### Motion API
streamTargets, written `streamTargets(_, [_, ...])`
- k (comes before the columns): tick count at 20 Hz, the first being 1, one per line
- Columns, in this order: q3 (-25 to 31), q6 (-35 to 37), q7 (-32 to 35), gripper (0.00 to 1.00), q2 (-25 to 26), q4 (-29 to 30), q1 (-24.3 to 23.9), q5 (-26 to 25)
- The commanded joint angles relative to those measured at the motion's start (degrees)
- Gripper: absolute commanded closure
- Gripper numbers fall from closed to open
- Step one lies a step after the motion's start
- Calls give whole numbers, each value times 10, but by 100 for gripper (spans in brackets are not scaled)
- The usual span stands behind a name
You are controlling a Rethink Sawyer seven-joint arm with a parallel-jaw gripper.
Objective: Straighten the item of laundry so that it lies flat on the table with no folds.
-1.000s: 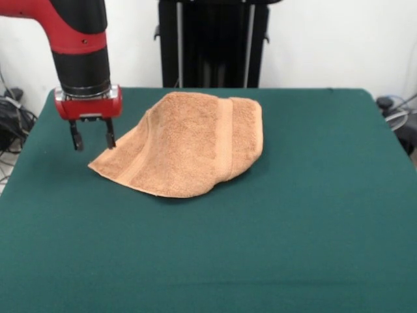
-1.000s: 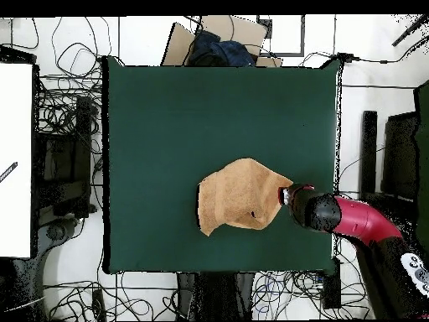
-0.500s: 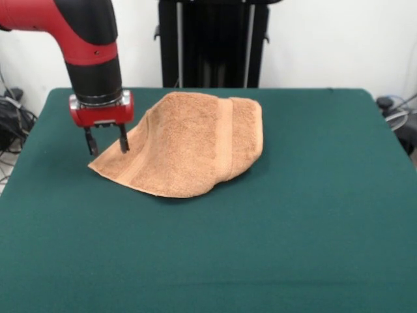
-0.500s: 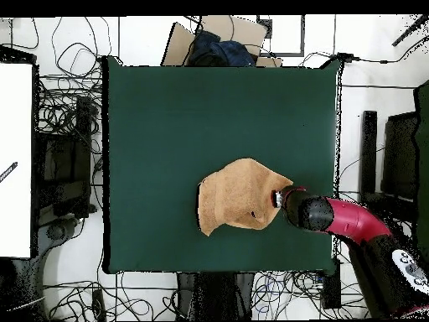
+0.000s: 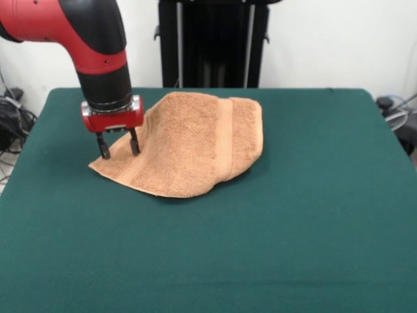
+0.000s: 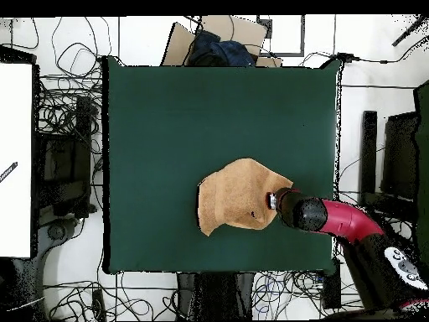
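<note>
Hovering over the towel's [image 5: 189, 140] pointed corner, my pincer [image 5: 119, 149] has its two fingers spread apart, holding nothing, with their tips right at the cloth; I cannot tell whether they touch it. In the front view that corner lies directly beneath the tips and pokes slightly past them toward the camera side, and a woven band runs along the edge just beside them. From the pincer, the rest of the towel spreads away to the picture's right and rises into a hump, and the far end with a second band continues on from the body. So the towel's long axis runs from my pincer out across the far end, and I judge the coming move turns on pinching this corner and drawing it away from that bulk. Beyond the towel the green worktop [image 5: 313, 215] stretches bare and wide.
</note>
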Motion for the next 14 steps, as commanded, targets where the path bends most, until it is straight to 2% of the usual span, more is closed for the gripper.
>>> streamTargets(1, [12,-32,40,0,22,29,22,-25])
streamTargets(9, [-11,-45,45,0,6,29,29,-41])
streamTargets(14, [-47,-61,68,0,3,23,62,-60])
